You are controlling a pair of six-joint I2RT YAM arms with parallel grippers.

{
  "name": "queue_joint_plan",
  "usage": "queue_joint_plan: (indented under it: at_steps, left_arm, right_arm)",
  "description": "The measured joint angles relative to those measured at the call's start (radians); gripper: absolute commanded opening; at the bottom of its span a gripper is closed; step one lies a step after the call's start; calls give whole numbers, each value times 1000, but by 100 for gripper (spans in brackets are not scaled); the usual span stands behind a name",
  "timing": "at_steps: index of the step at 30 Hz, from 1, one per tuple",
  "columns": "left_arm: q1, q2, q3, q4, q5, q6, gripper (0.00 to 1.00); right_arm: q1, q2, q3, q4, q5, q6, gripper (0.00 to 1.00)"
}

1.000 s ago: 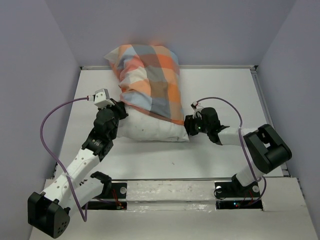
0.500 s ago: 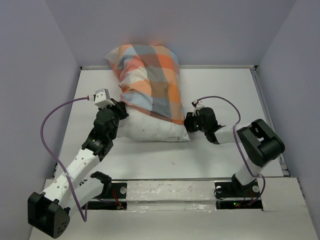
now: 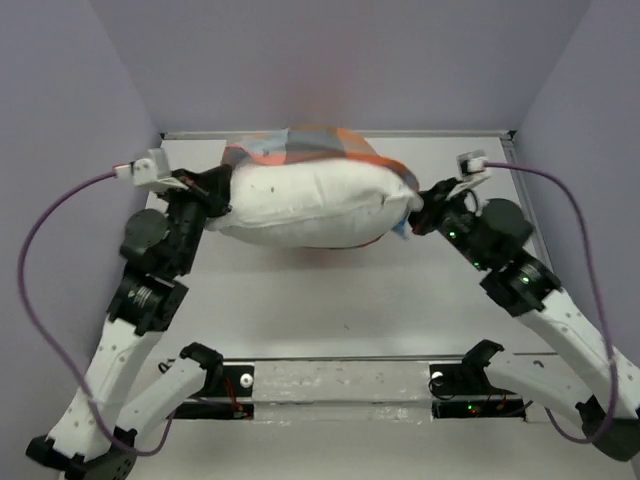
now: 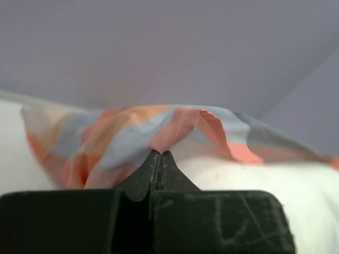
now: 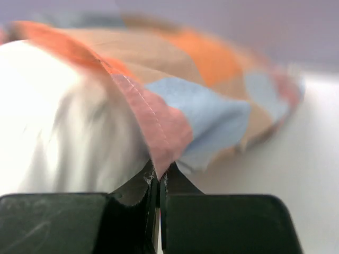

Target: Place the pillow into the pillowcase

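Pillowcase [image 4: 106, 132] hem — both end effectors [image 4: 160, 154] [image 5: 158, 179] clamped shut on it

A plump, plain white rectangular pillow [image 3: 310, 205] spans the upper centre of the frame horizontally; a thin orange, grey-blue and cream checked pillowcase [image 3: 315, 140] drapes over its far edge.

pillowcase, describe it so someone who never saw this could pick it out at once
Over the white table, a plump white pillow spans between the left arm and right arm. The pillowcase is the thin fabric draped along its far side, its hem pinched at each end by shut jaws. It alone is checked in orange and grey-blue.
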Motion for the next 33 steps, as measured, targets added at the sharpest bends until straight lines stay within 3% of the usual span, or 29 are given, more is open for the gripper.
queue_joint_plan:
  at_steps: [2, 5, 8, 12, 16, 18, 21, 24, 26, 29, 31, 33]
  left_arm:
    - [0, -11, 146, -11, 48, -2, 0]
    - [-1, -43, 329, 16, 129, -17, 0]
    - [-10, -81, 410, 48, 218, -31, 0]
    - [-12, -41, 510, 12, 308, -48, 0]
    - [-11, 90, 687, -22, 368, -75, 0]
    - [-9, 119, 735, 35, 375, -82, 0]
    - [-7, 69, 580, 140, 359, -93, 0]
    - [-7, 56, 516, 120, 323, -87, 0]
    - [-7, 110, 575, 52, 320, -75, 0]
    - [-7, 257, 825, -98, 347, -63, 0]
    - [-7, 342, 961, -83, 358, -63, 0]
    - [-6, 309, 913, -3, 349, -63, 0]
  right_arm:
    - [-1, -63, 253, -147, 46, -25, 0]
    - [-1, -80, 584, -210, 89, -61, 0]
    - [8, -72, 740, -262, 107, -95, 0]
    - [12, 97, 990, -417, 122, -133, 0]
    - [12, 192, 1122, -583, 105, -143, 0]
    - [12, 190, 1149, -590, 98, -144, 0]
    - [12, 125, 1047, -536, 107, -154, 0]
    - [14, 213, 1106, -602, 166, -179, 0]
    - [11, 345, 1224, -640, 179, -204, 0]
    - [2, 451, 1416, -698, 164, -206, 0]
    - [-3, 448, 1474, -669, 149, -203, 0]
    - [-1, 328, 1385, -592, 138, -196, 0]
